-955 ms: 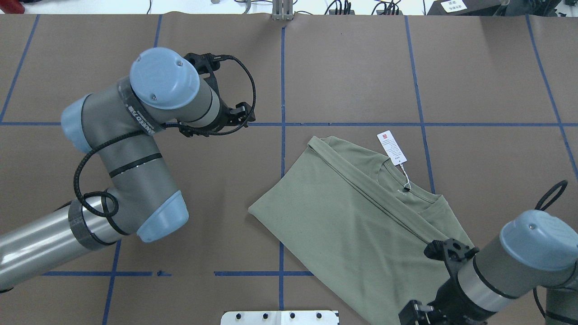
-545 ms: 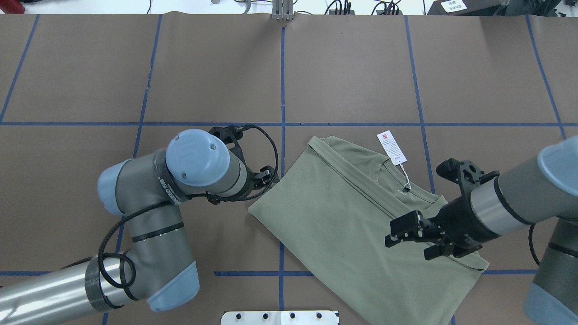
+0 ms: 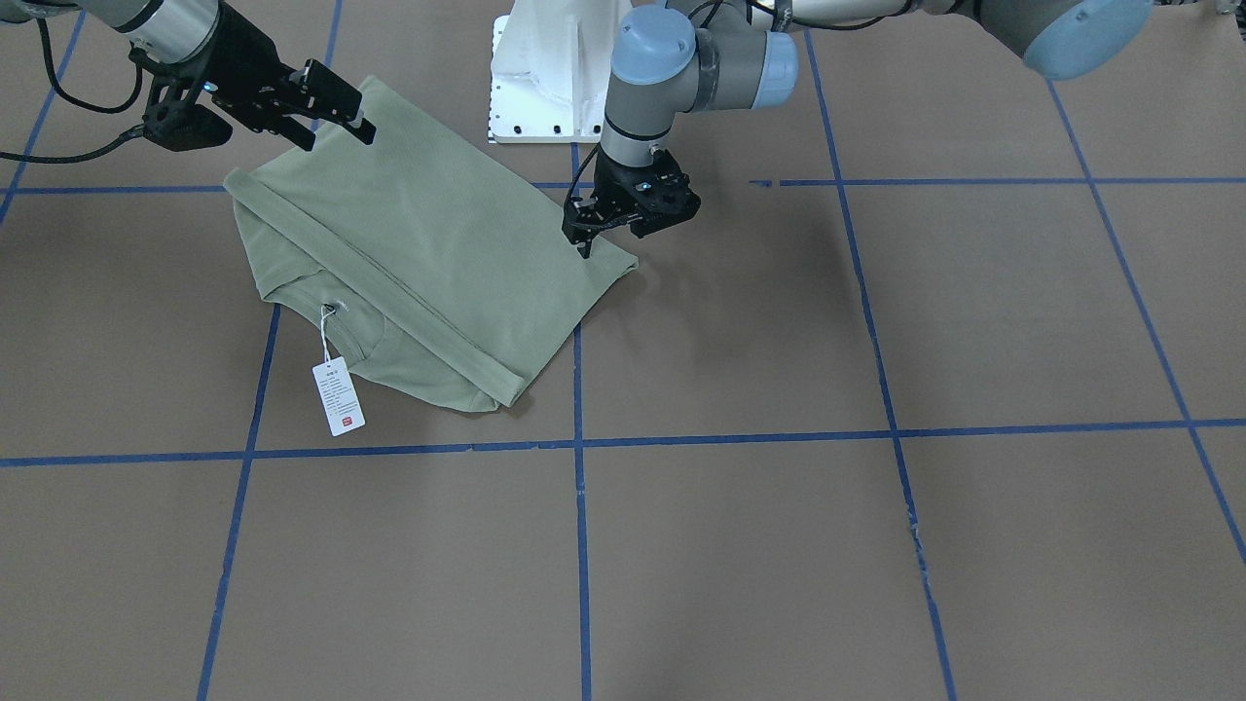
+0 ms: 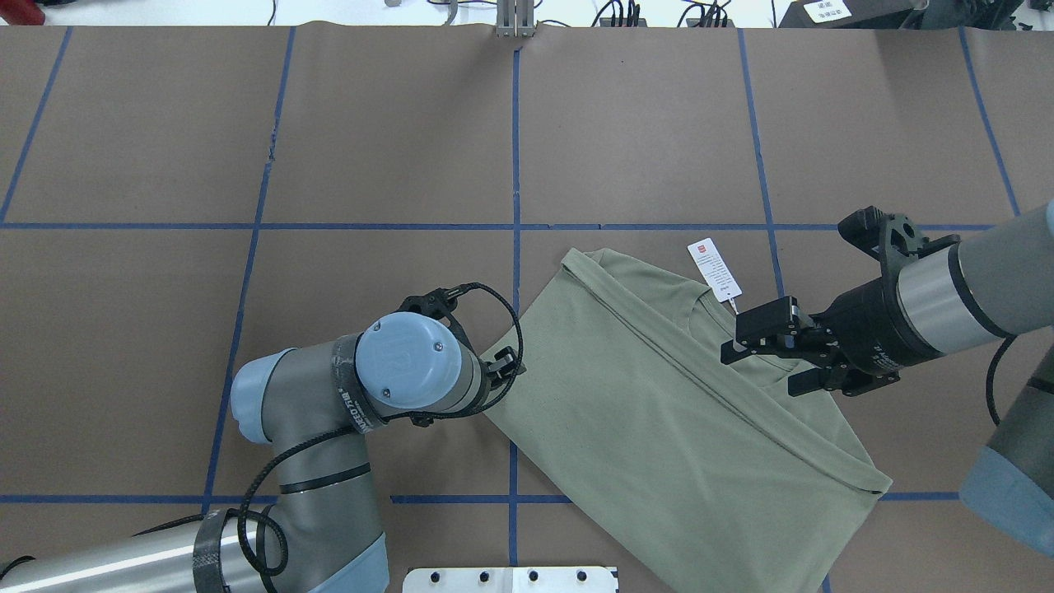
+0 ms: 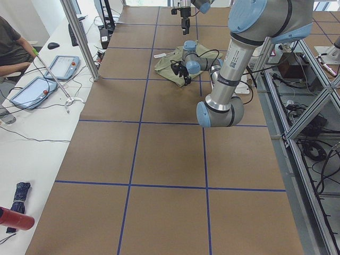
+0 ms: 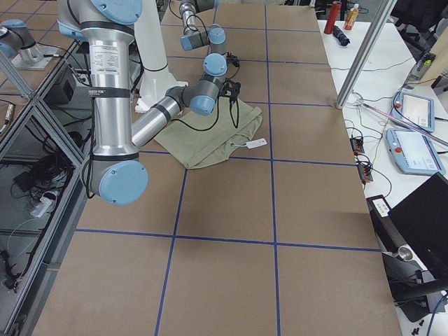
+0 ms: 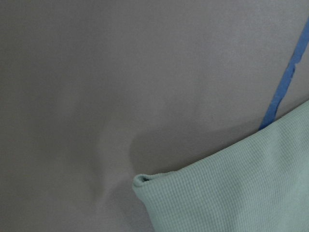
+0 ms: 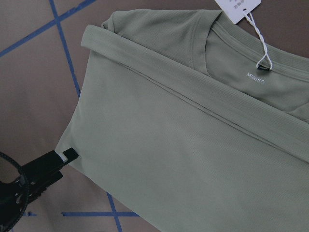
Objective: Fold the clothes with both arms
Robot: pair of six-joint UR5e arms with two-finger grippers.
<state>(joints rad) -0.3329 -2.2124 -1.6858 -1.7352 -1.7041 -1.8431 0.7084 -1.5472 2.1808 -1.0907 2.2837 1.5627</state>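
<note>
Both grippers poised at a partly folded shirt, probably for the next fold.

The sage-green long-sleeved knit shirt (image 4: 659, 412) lies slantwise from the brown tabletop's (image 4: 412, 123) near edge, right of centre. The black two-finger left gripper (image 3: 608, 234) hangs at its left corner, likely to pinch it; it is almost fully open. Beyond, the right gripper (image 4: 762, 362) hovers over the collar, fingers apart and empty, beside the white paper hang tag (image 4: 714, 268).

Shirt (image 4: 659, 412): sage green, fine waffle-textured knit, small white lettering inside the neck.
Tag (image 4: 715, 268): white, red square at the end away from the string.
Table (image 4: 642, 123): brown, gridded with blue tape (image 4: 515, 148).
Left arm (image 4: 329, 486), right arm (image 4: 935, 296): silver-grey, with light blue caps (image 4: 408, 358).
Base (image 3: 545, 68): white.
</note>
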